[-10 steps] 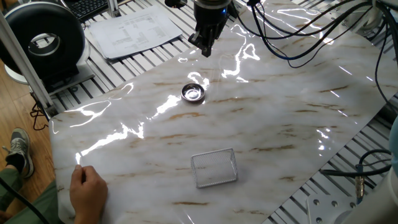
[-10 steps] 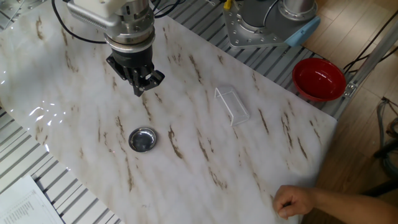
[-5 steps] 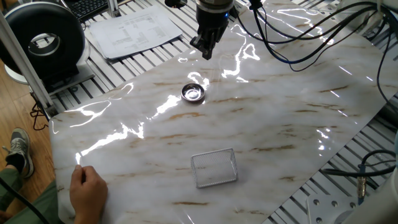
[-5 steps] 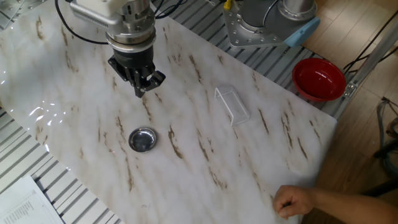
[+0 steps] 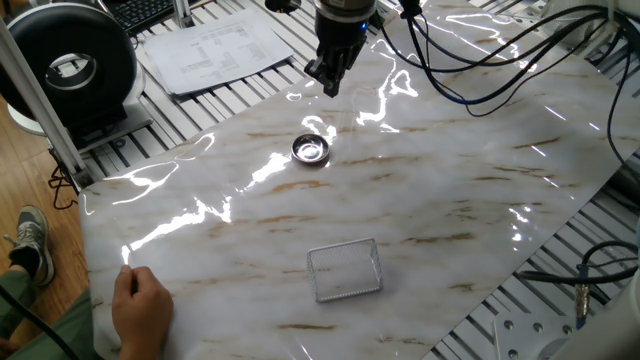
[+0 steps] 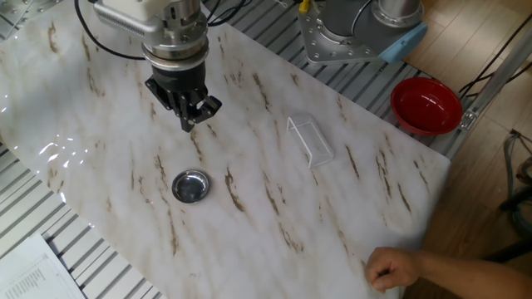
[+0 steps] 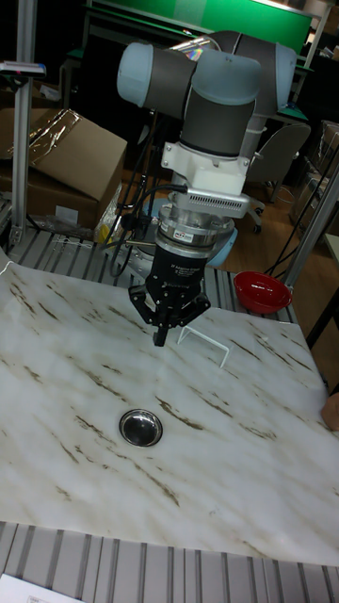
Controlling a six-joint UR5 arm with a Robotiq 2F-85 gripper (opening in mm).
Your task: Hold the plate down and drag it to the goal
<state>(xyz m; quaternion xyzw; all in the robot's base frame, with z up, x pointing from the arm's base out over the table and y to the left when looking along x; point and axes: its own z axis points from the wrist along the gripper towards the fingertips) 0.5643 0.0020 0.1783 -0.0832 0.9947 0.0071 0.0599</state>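
The plate (image 5: 310, 150) (image 6: 190, 186) (image 7: 140, 427) is a small round shiny metal dish lying flat on the marble table. My gripper (image 5: 329, 87) (image 6: 188, 124) (image 7: 162, 339) hangs in the air above the table, beyond the plate and apart from it, fingers together and nothing between them. The goal (image 5: 345, 270) (image 6: 310, 140) (image 7: 204, 341) is a small white-framed toy goal resting on the table, well away from the plate. In the tall fixed view the goal lies partly behind my gripper.
A person's hand (image 5: 140, 305) (image 6: 397, 267) rests on the table edge. A red bowl (image 6: 426, 105) (image 7: 262, 290) sits off the table. A printed paper sheet (image 5: 215, 48) and a black round device (image 5: 70, 68) lie beyond the marble. Cables (image 5: 480, 50) trail over the far side.
The gripper has come down slightly without moving sideways. The plate, the goal and the hand have stayed put.
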